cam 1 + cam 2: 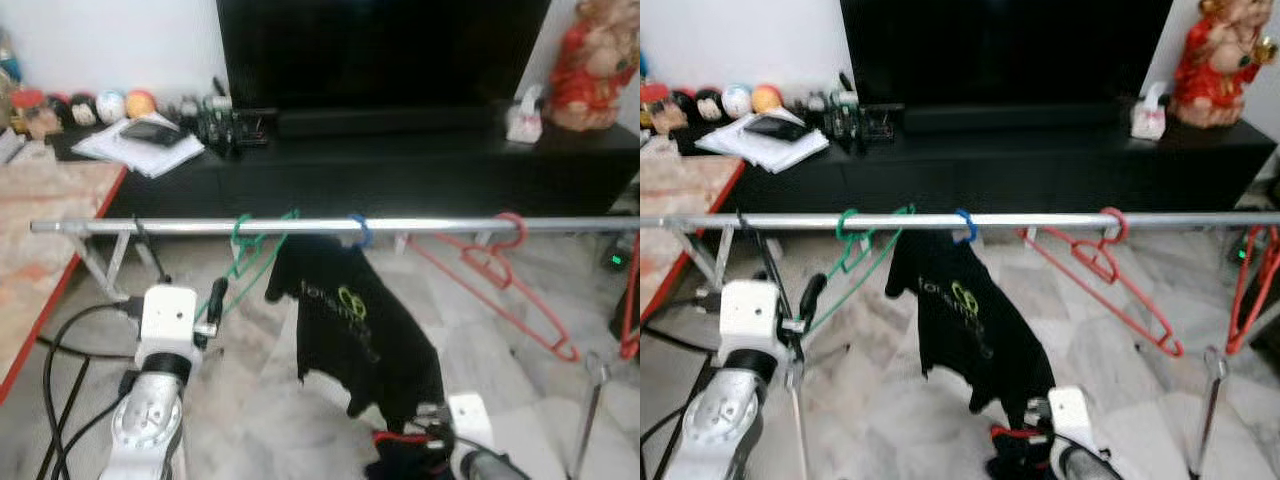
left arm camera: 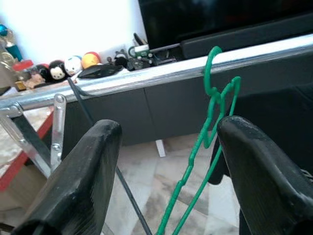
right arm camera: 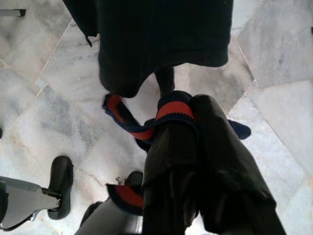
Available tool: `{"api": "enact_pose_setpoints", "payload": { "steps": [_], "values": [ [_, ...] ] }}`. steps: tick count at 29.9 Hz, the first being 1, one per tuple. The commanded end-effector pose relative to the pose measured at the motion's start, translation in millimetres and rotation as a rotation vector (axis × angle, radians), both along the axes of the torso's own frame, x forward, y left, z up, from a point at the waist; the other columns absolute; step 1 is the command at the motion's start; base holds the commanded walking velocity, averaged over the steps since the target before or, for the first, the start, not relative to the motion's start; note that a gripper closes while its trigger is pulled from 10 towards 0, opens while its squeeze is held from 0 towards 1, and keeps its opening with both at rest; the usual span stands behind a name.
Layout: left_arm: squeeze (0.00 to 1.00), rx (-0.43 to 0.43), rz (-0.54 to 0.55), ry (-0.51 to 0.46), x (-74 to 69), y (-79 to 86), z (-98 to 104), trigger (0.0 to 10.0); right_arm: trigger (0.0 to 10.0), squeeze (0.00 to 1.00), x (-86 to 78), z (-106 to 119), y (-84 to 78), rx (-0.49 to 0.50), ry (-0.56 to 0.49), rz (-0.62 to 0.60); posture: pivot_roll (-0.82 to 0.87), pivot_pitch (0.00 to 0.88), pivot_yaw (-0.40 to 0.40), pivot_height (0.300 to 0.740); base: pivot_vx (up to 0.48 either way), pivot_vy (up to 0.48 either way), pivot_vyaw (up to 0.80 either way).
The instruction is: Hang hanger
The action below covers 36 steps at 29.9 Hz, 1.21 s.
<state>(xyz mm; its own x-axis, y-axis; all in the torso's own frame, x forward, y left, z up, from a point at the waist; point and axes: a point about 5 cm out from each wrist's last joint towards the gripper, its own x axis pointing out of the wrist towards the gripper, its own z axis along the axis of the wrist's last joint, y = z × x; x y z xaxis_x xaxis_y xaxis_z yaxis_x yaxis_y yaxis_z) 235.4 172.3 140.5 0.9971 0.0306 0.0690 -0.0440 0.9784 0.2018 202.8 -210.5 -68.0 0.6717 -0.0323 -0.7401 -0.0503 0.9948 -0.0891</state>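
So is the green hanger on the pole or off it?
On. The green hanger has its hook looped over the silver pole, and its frame dangles tilted below, between the left gripper's open fingers.

Left arm [image 1: 150, 410]: silver ribbed metal forearm with a white boxy wrist housing and a dark collar between them; black cables looped beside it; left gripper [image 2: 166, 161] had two thick matte-black fingers; right arm [image 1: 1072, 428] showed a white wrist block; right gripper [image 3: 205, 161] fingers black, glossy.
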Motion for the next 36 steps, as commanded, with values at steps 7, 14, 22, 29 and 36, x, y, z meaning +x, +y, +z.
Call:
{"api": "enact_pose_setpoints", "payload": {
  "steps": [7,14,22,29,36],
  "values": [
    [0.00,-0.037,-0.037,-0.019,-1.0,-6.1,3.9,10.0,10.0,0.00,-2.7,-0.2,-6.4,-0.009,0.002,-0.030,-0.03,0.000,-0.002,0.740,0.000,0.000,0.00],
    [0.00,-0.042,-0.037,-0.020,-1.3,-6.5,4.2,10.0,10.0,0.00,-1.6,0.2,-4.8,-0.008,-0.007,-0.033,-0.03,0.000,-0.003,0.740,0.000,0.000,0.00],
    [0.00,-0.049,-0.040,-0.023,-0.9,-6.7,4.8,10.0,10.0,0.00,-1.6,0.2,-5.0,0.000,-0.010,-0.053,-0.03,0.000,-0.003,0.740,0.000,0.000,-0.05],
    [0.00,-0.055,-0.053,-0.020,-1.2,-8.4,4.5,10.0,10.0,0.00,-0.9,0.6,-4.4,-0.005,-0.017,-0.049,-0.03,0.000,-0.001,0.740,0.000,0.000,-0.49],
    [0.00,-0.057,-0.057,-0.018,-1.1,-8.8,4.4,10.0,10.0,0.00,-0.8,0.7,-3.7,-0.002,-0.023,-0.050,-0.03,0.000,-0.001,0.740,0.000,0.000,0.00]
  ]
}}
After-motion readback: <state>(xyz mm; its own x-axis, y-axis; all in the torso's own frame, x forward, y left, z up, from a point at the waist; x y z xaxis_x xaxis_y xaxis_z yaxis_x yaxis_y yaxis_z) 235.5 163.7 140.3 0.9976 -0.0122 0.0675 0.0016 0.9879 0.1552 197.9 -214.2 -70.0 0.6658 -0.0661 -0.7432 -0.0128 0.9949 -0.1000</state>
